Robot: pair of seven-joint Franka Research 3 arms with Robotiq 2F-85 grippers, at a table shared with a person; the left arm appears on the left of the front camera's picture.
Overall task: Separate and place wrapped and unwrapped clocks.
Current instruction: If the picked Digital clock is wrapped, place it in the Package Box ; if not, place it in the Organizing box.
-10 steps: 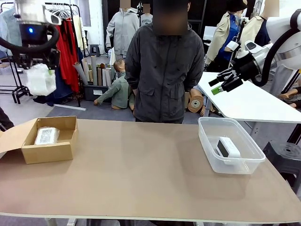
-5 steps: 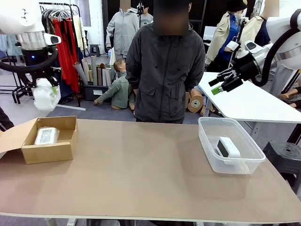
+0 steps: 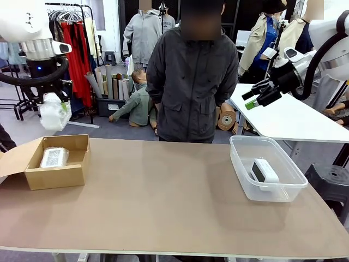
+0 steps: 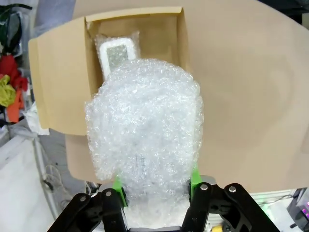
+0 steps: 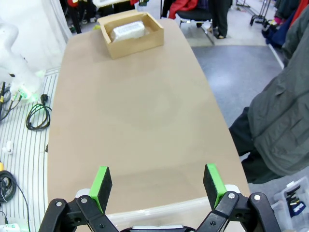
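Note:
My left gripper point(image 3: 53, 109) hangs high above the cardboard box point(image 3: 54, 169) at the table's left end, shut on a bubble-wrapped clock point(image 3: 53, 112). In the left wrist view that wrapped clock point(image 4: 145, 135) bulges between the green pads point(image 4: 194, 178), with the box point(image 4: 63, 92) below and a second wrapped clock point(image 4: 117, 53) lying inside it. That second wrapped clock point(image 3: 54, 157) lies in the box. The bare white clock point(image 3: 264, 172) rests in the clear tub point(image 3: 242, 174) at the right. My right gripper point(image 3: 256, 95) hovers open above and behind the tub, its pads point(image 5: 214, 180) wide apart.
A person in a dark jacket point(image 3: 191, 82) stands at the far edge, hands down. The box's left flap point(image 3: 13, 158) lies open. Bare tabletop point(image 3: 163, 196) spreads between box and tub. A white table point(image 3: 289, 117) stands behind at the right.
My left gripper has come down with the wrapped clock from the top of the picture toward the box, then nearly stopped. The right arm has not moved.

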